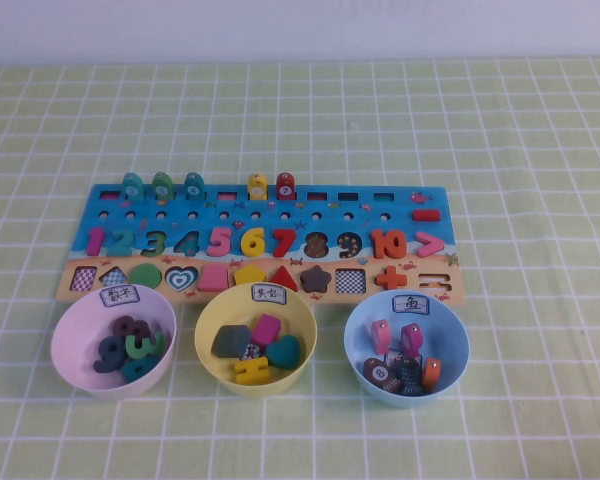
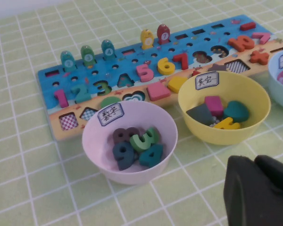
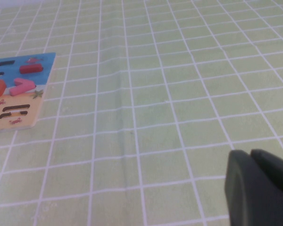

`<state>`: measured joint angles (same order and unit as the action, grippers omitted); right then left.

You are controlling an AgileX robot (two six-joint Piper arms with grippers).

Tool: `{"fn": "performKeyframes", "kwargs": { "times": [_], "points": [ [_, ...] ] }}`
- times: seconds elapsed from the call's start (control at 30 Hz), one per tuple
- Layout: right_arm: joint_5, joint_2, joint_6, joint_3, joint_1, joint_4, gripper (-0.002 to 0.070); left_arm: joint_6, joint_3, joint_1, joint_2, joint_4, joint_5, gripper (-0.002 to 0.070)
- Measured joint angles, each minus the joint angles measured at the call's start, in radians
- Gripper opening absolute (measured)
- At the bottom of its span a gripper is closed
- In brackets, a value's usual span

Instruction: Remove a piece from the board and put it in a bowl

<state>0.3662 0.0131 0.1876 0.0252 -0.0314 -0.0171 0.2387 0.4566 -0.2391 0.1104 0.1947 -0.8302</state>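
The small bright green flat wooden numeral "3" (image 1: 146,343) lies inside the pale pink-lilac round plastic bowl (image 1: 72,335), on top of darker numerals, just in front of the long blue-and-tan wooden puzzle board (image 1: 102,201). It looks light, stiff and smooth, best pinched across its thin edges. The left gripper (image 2: 257,190) hangs beside the bowl; the right gripper (image 3: 260,188) hangs well away from it. Both are shut

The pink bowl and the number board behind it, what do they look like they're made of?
The pink bowl looks like thin moulded plastic: smooth, evenly coloured walls with a soft sheen. The board seems to be painted wood, flat with a tan strip and cut-out slots, though that is a guess. Both tools, left tool and right tool, hang above the table.
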Motion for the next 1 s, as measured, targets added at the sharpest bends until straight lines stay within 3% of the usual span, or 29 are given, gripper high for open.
{"fn": "performKeyframes", "kwargs": {
  "times": [0.3,0.67,0.8,1.0],
  "points": [
    [0.000,0.000,0.000,0.000,0.000,0.000,-0.0017,0.000,-0.032,0.000,0.000,-0.053,0.062,0.0000],
    [0.000,0.000,0.000,0.000,0.000,0.000,-0.0017,-0.040,-0.459,0.000,-0.014,-0.182,0.836,-0.0001],
    [0.000,0.000,0.000,0.000,0.000,0.000,-0.0017,-0.066,-0.480,0.000,-0.064,-0.202,0.803,-0.0001],
    [0.000,0.000,0.000,0.000,0.000,0.000,-0.0017,-0.073,-0.482,0.032,-0.121,-0.206,0.613,-0.0001]
  ]
}}
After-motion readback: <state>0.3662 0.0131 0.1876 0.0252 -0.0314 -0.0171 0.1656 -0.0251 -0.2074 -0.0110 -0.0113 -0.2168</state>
